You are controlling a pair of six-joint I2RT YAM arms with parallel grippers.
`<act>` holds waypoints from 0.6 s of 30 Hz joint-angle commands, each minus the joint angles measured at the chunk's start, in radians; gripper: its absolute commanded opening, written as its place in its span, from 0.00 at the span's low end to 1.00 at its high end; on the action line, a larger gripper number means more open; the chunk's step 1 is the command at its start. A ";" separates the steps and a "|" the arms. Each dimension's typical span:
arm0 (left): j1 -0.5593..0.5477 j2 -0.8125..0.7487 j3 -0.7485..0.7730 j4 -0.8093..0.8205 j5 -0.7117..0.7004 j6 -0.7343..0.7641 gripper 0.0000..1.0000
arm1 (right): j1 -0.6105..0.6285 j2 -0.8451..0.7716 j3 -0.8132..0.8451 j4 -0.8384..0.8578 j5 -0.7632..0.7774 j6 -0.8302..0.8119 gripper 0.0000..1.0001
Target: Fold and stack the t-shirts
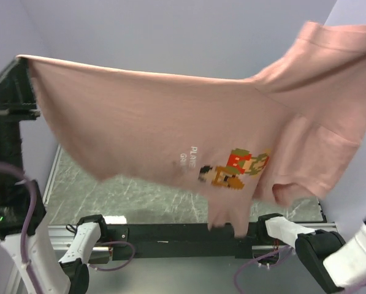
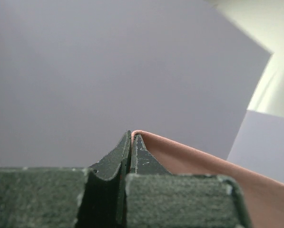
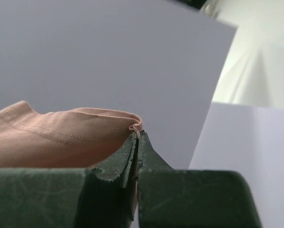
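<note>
The salmon-pink t-shirt hangs spread out in the air above the table, and its pixel cartoon print and white text face the top camera. My left gripper is raised at the upper left and is shut on one corner of the shirt. The left wrist view shows its jaws pinched on the cloth edge. My right gripper is shut on a bunched hem of the shirt. In the top view it is out of sight beyond the right edge.
The marbled grey-green table top lies below the hanging shirt. A black rail runs along the near edge between the two arm bases. Pale lilac panels wall in the back and sides.
</note>
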 commanded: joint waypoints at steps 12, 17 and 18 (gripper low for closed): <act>-0.001 0.283 -0.797 0.322 -0.020 0.088 0.00 | 0.015 0.410 -0.569 0.128 -0.298 0.068 0.00; 0.001 0.659 -0.719 0.368 -0.032 0.094 0.00 | 0.043 0.711 -0.591 0.257 -0.333 0.062 0.00; 0.001 0.770 -0.686 0.360 -0.029 0.092 0.00 | 0.046 0.768 -0.562 0.253 -0.324 0.063 0.00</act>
